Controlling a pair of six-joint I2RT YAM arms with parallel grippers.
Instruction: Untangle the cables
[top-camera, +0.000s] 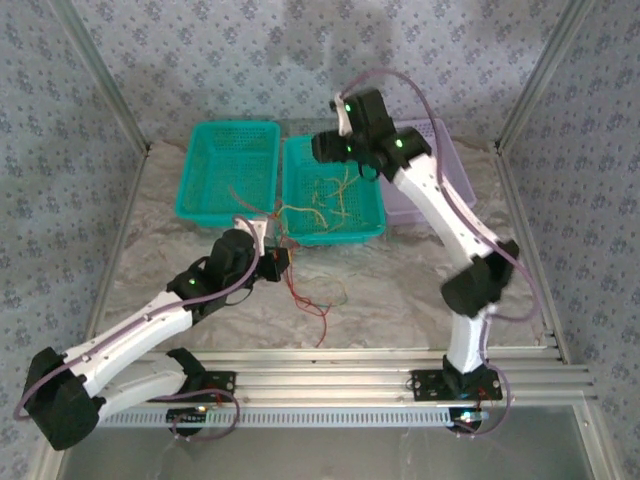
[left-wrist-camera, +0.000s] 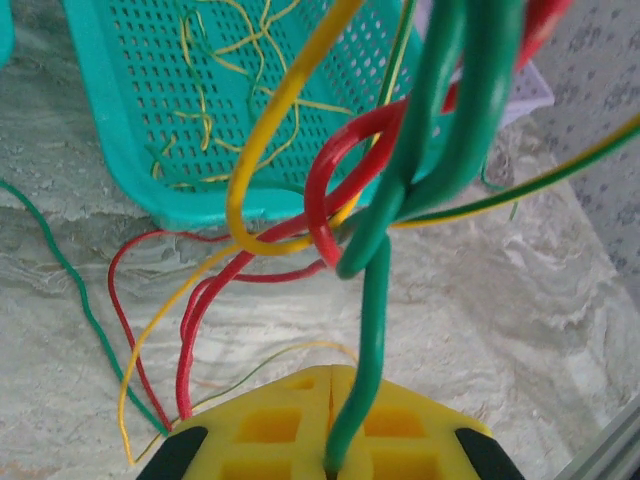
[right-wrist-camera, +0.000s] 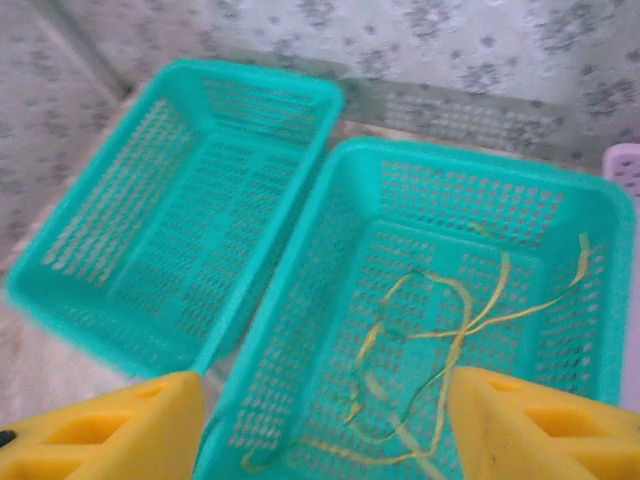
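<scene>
Over marbled worktop (top-camera: 400, 300), left gripper (left-wrist-camera: 326, 390) pinches green cable (left-wrist-camera: 372, 330); right gripper (right-wrist-camera: 325, 400), spread, should ease red loop (left-wrist-camera: 312, 195) off.

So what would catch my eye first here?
A knot of red, green and yellow cables hangs just in front of two teal baskets, a green strand clamped in the shut left gripper. Loose yellow wires lie in the right-hand teal basket, below the open right gripper.

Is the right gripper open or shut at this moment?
Open. In the wrist view, the right gripper has its two yellow fingers standing far apart at the bottom corners, and nothing is held between them.
</scene>
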